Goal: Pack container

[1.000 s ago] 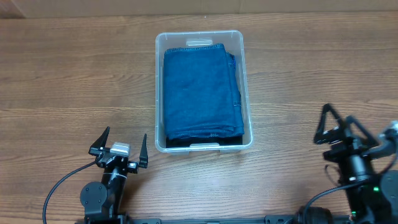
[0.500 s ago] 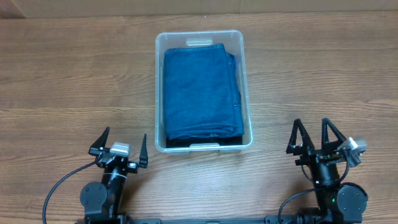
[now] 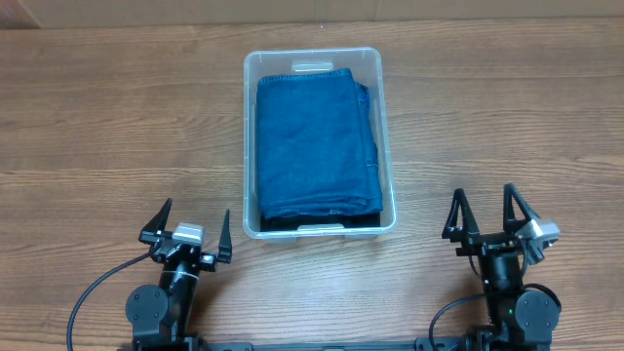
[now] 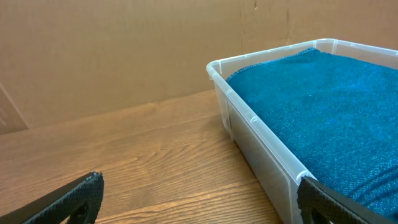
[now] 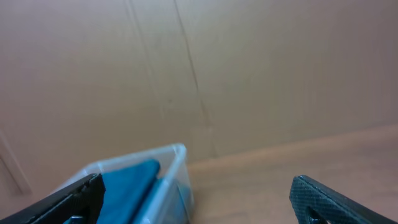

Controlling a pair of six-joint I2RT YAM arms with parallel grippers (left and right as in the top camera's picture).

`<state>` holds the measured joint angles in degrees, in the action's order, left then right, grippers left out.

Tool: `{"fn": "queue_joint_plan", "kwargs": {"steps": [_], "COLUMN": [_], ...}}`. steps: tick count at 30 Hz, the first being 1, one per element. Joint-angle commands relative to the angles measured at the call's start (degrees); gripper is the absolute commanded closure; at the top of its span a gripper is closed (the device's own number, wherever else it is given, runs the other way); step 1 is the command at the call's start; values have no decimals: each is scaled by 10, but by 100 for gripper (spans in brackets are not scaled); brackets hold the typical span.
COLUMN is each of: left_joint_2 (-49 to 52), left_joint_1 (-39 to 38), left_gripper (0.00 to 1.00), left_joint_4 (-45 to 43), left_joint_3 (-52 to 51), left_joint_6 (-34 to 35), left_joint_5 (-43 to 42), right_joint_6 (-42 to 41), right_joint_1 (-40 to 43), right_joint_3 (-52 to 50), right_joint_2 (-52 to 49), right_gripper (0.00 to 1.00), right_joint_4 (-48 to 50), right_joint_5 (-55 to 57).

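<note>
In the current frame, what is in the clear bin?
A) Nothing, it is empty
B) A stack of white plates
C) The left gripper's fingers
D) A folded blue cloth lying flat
D: the overhead view shows a folded blue cloth lying flat inside the container and filling most of it, while the left gripper and right gripper stand open outside it.

I can read no writing, brand, number or sign in any of my views. The container (image 3: pixel 388 146), toward twelve o'clock on the table (image 3: pixel 117 127), shows me only bare clear plastic. The blue cloth (image 3: pixel 312 141) inside it carries no tag I can make out.
</note>
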<state>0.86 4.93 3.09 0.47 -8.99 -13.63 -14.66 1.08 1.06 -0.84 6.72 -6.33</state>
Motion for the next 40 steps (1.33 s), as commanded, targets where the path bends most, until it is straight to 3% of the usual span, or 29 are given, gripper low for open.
{"fn": "queue_joint_plan", "kwargs": {"steps": [1, 5, 40], "left_joint_2": [-6, -6, -6], "left_joint_1": [3, 3, 3], "left_gripper": [0, 0, 0], "left_joint_4": [0, 0, 0], "left_joint_3": [-2, -2, -2], "left_joint_6": [6, 6, 6], "left_joint_5": [5, 5, 5], "right_joint_6": [17, 53, 61], "right_joint_1": [-3, -3, -3], "right_joint_3": [-6, -6, -6], "right_joint_2": [7, 7, 7], "right_gripper": [0, 0, 0], "right_joint_4": [-40, -113, -113], "right_joint_5": [18, 25, 28]}}
